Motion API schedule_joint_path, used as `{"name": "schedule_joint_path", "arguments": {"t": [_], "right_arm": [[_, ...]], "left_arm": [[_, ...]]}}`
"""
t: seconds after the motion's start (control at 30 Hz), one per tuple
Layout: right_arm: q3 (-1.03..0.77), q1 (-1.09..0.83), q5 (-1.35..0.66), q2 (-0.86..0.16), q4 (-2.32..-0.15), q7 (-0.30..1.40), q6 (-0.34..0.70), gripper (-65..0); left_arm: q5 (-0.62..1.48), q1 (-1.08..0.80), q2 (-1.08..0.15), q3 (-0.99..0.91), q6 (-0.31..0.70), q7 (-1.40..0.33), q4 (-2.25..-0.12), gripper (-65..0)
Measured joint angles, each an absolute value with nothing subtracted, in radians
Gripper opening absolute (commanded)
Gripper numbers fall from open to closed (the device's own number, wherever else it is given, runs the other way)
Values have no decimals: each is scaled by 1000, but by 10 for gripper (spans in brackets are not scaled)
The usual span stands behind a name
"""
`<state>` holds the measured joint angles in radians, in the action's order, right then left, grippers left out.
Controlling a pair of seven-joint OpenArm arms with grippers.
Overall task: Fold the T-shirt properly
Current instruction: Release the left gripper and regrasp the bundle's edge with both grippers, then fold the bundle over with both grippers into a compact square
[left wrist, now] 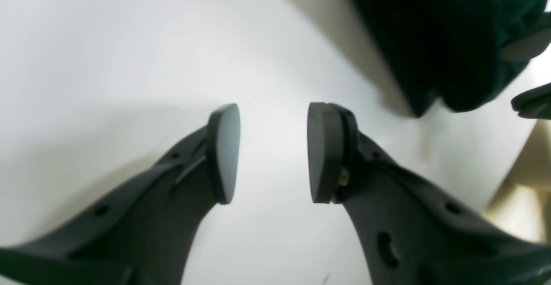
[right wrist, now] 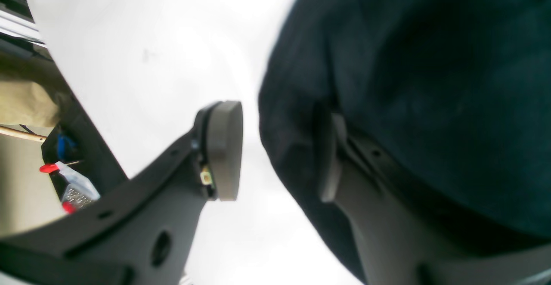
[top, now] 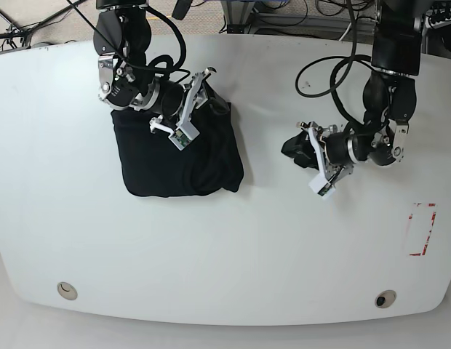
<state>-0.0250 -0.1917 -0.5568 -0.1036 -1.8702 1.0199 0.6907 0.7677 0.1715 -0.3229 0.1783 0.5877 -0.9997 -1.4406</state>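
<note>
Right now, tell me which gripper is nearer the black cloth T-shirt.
Right. The right gripper hovers open over the black cloth T-shirt; the left gripper sits open beside it, over the white table.

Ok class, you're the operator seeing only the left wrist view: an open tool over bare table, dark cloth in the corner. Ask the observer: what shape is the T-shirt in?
Observer: The T-shirt lies as a compact, roughly square bundle on the table.
Operator: Where's the other tool?
Observer: The right tool is at the bundle's edge nearest the robot's base, open.
Operator: Anything else?
Observer: A red outlined rectangle near the table's side.
</note>
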Motion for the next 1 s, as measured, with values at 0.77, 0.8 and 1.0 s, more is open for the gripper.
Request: {"name": "schedule_joint_path", "arguments": {"t": [0.77, 0.8, 1.0], "right_arm": [[-185, 210, -556, -329, -1515, 928, 699, -406], [-162, 232, -550, -336, -1475, 921, 695, -409], [-25, 289, -545, -374, -1287, 776, 695, -487]], "left_arm": [[516, 184, -157, 709, 588, -749, -1627, -411], [475, 170, -137, 714, 588, -739, -1611, -411], [298, 133, -82, 717, 598, -674, -1549, -411]]}}
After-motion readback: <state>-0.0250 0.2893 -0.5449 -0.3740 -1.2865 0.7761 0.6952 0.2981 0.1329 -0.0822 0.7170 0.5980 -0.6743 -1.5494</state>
